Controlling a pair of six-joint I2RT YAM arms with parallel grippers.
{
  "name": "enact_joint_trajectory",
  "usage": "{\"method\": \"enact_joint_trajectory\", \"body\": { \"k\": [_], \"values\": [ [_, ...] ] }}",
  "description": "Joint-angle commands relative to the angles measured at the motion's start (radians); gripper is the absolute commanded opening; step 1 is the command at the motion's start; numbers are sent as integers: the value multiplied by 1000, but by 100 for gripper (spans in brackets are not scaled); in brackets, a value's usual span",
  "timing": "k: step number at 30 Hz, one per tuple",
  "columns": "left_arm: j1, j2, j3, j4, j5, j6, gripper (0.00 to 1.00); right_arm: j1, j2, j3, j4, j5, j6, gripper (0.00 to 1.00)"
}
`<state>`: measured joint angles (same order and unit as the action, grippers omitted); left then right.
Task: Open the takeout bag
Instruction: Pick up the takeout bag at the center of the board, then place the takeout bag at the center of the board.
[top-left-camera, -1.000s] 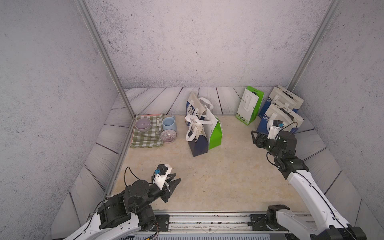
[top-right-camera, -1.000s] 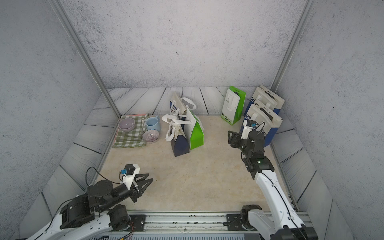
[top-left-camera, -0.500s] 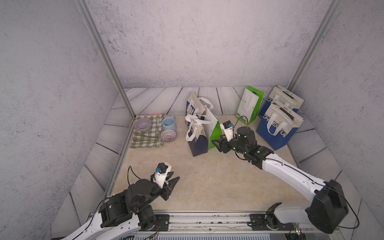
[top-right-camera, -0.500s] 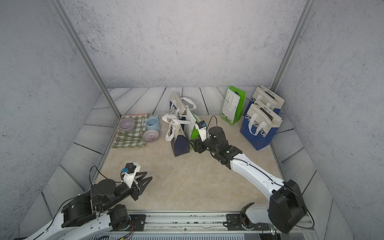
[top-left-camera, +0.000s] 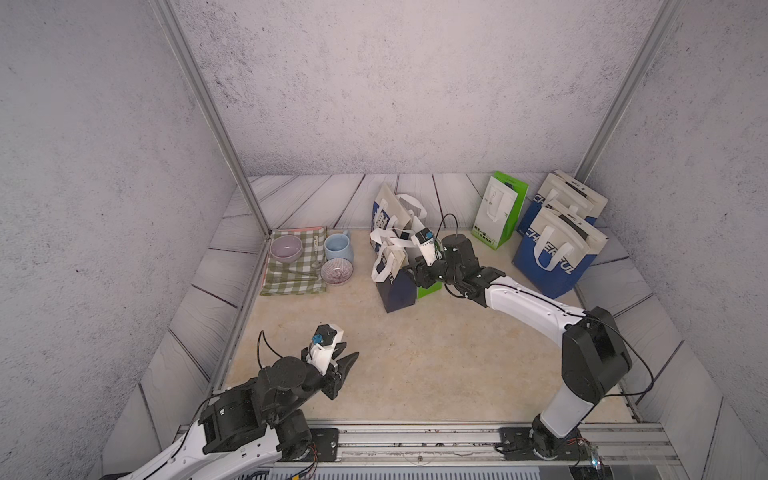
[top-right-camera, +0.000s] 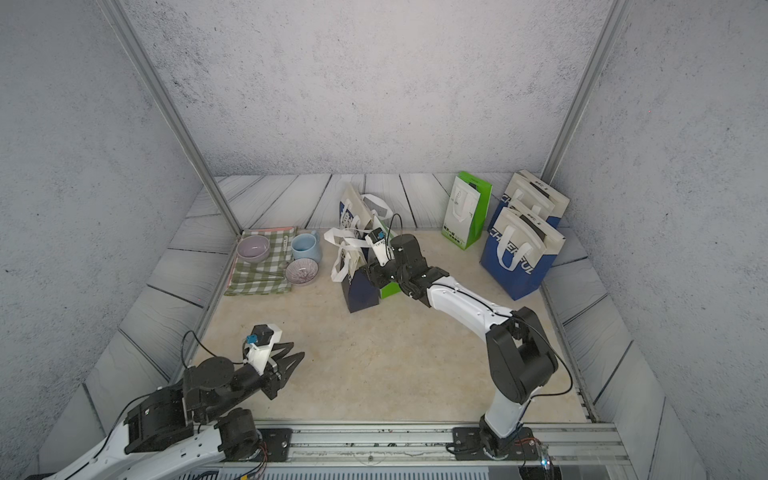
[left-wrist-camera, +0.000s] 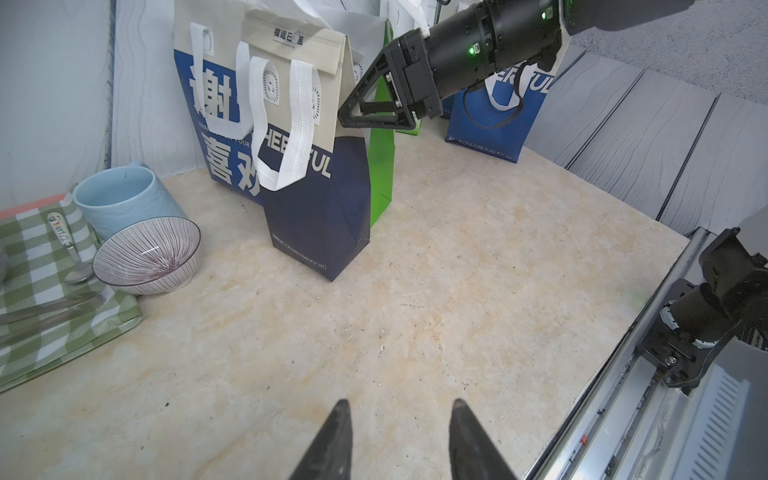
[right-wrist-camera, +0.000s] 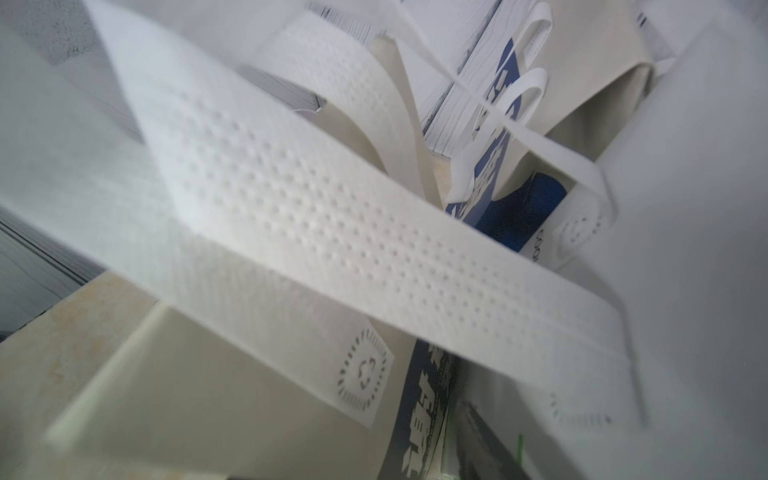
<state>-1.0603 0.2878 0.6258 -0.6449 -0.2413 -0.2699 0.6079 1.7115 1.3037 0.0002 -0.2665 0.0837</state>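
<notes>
the takeout bag (left-wrist-camera: 316, 199) stands upright toward the back of the table (top-left-camera: 415, 353). the right gripper (left-wrist-camera: 345, 116) meets its upper side edge, grip impossible to tell; best pinch one panel only. the left gripper (top-left-camera: 349, 360), jaws apart and empty, should hold the opposite panel.

The left arm (top-left-camera: 232, 419) lay low in both top views, stretching from its base at 7 o'clock toward 1 o'clock. The left gripper (top-left-camera: 348, 362) pointed to about 2 o'clock and tilted slightly downward. Its two dark fingertips (left-wrist-camera: 343, 415) stood apart with nothing between them. The right arm (top-left-camera: 561, 411) rose from its base at 5 o'clock to a sharply bent elbow (top-left-camera: 594, 361). From there its white forearm (top-left-camera: 523, 305) ran out toward 10 o'clock. The right gripper (top-left-camera: 410, 274) pointed to 9 o'clock, tilted clearly downward (only one triangular finger showed in the left wrist view, so the set of its jaws could not be told).
</notes>
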Motion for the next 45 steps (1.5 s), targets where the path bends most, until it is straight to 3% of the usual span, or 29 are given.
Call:
{"method": "enact_joint_trajectory", "body": {
  "k": [1,5,7,13,18,24,30,43,45],
  "values": [
    [1,1,16,-4,-16,6,40,5,34,53,12,-27,-15,44],
    [2,4,15,-4,-15,5,40,8,28,47,22,-96,-22,8],
    [3,9,14,2,-16,9,40,10,-7,13,35,-141,-24,0],
    [15,68,-2,122,-21,49,45,23,-156,-84,-79,-347,-85,0],
    [16,117,-90,276,10,7,49,30,-369,-240,-141,-478,-112,0],
    [15,158,-157,385,91,-9,52,37,-526,-346,-267,-507,-180,0],
    [14,158,-235,511,203,-3,53,41,-563,-406,-280,-493,-222,0],
    [14,205,-323,680,255,59,53,40,-446,-386,-220,-628,-347,2],
    [14,214,-335,699,260,62,52,39,-450,-401,-198,-629,-324,9]
  ]
}}
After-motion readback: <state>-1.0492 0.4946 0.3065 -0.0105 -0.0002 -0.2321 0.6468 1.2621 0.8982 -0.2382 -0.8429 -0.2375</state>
